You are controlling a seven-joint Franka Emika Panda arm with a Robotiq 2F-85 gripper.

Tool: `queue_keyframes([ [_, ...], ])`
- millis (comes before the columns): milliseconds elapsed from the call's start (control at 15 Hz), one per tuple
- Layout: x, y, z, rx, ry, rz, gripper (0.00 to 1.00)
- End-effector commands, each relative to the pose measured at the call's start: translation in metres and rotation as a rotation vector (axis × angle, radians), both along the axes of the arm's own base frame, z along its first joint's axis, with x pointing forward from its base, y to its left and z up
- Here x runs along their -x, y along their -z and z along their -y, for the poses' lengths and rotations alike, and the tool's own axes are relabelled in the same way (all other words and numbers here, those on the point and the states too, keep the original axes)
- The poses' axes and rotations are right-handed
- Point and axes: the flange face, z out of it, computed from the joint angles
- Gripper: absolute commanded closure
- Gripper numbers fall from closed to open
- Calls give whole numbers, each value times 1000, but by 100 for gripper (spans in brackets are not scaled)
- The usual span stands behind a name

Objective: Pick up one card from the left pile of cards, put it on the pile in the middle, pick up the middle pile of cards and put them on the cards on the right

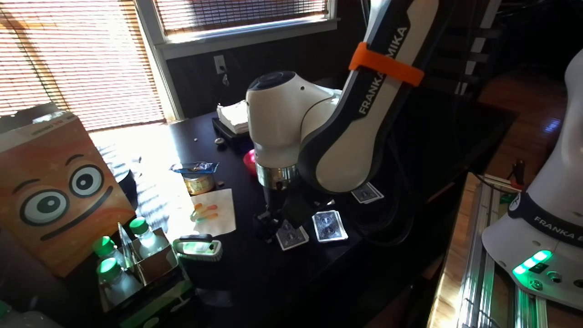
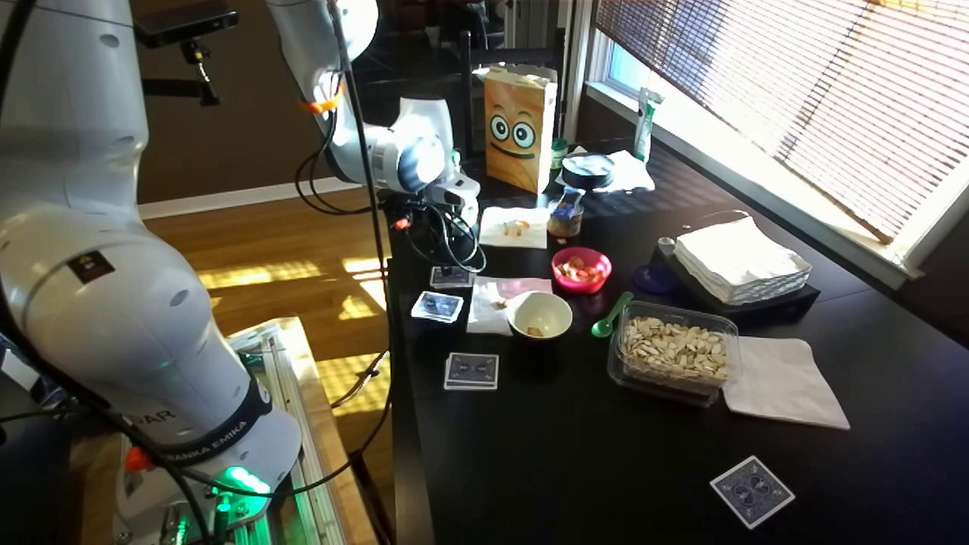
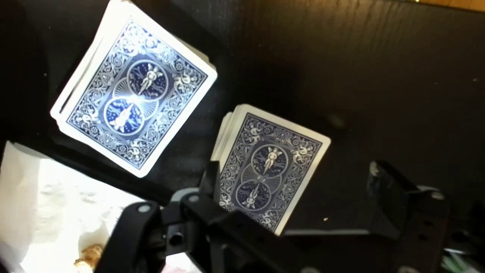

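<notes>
Gripper (image 3: 294, 170) empty, jaws spread wide, poised at the left pile of cards (image 1: 294, 237). In the wrist view one jaw overlaps a long edge of that pile while its partner stands well off the opposite edge, over the dark table (image 3: 360, 94); whether either touches the pile, cannot tell. Target card (image 3: 269, 170) lies back up on top of this pile, not yet lifted. Middle pile of cards (image 3: 134, 96) sits just beside it, edges staggered; the cards on the right (image 2: 471, 371) lie beyond the middle pile, away from the left one.

Handling, by estimate: card nearly weightless, thin, springy, slick on its back; should bow under a squeeze and crease if pinched hard. Best hold: across the two long edges near mid-length, lightly, at the height of the top card only. Lower cards peek out along the left-hand edge in the wrist view (likeliest spot to drag up two), so centring the jaws before closing seems wise. Middle pile should be stiffer as a block yet apt to shear; take it lower, across both long sides, letting the squeeze square the loose cards before any lift.
</notes>
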Motion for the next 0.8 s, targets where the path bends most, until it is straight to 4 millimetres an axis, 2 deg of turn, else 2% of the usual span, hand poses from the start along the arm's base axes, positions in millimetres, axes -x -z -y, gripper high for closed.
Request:
queue_keyframes([
  [0, -3, 8, 0, -14, 114, 28, 0],
  [733, -14, 26, 17, 3, 250, 26, 0],
])
